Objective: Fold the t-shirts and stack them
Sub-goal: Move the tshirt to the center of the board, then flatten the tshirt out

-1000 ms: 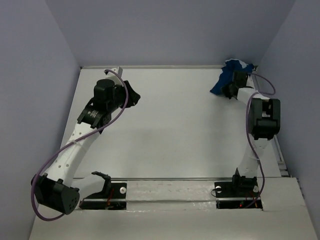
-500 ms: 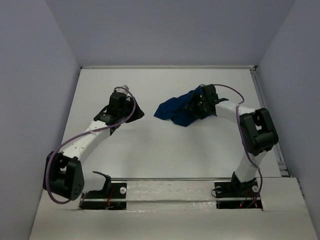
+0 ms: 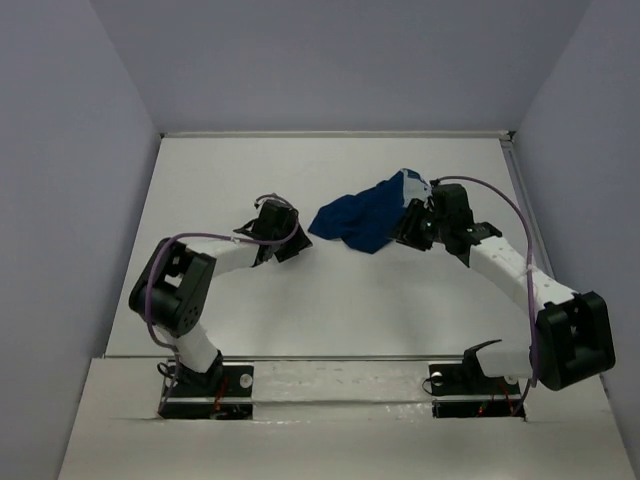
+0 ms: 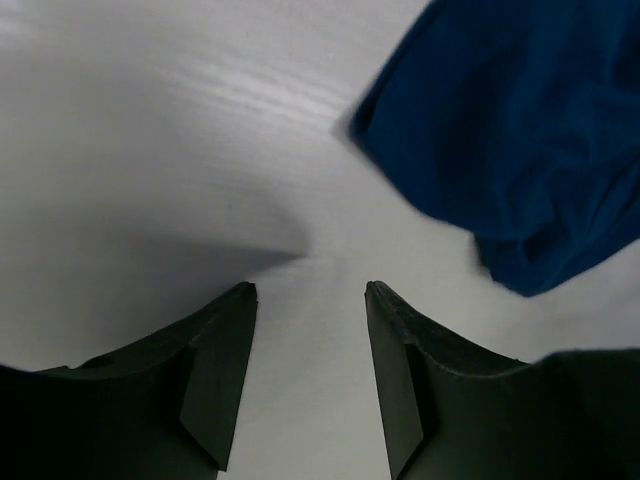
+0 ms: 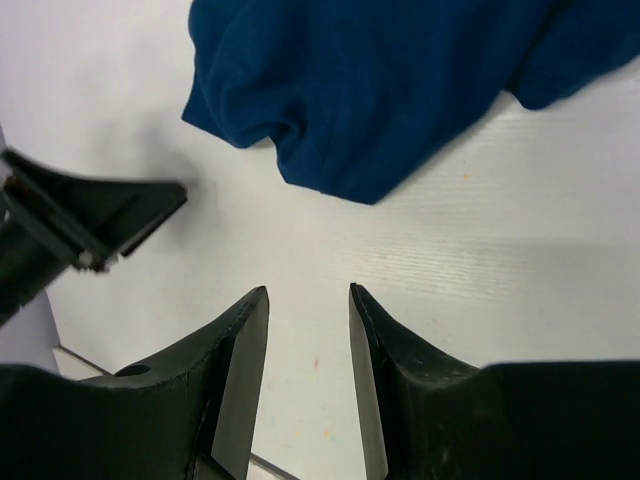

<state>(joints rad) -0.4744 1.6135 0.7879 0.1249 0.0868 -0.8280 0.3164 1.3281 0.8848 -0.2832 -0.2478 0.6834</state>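
T-shirt [image 3: 358,218], navy blue, lies crumpled and unfolded near the middle of the desk [image 3: 330,310], so all folding and stacking remain to be done; the left claw [image 4: 310,290] and right claw [image 5: 308,290] both stand partly spread and empty, each just short of the cloth.

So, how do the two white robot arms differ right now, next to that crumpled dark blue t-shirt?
The white left arm looks bunched close to its base; the white right arm sweeps wide before reaching in. The left arm's jaws sit just short of the crumpled dark blue cloth t-shirt at its left tip; the right arm's jaws, from above, meet its right edge. Both jaws stand open and empty.
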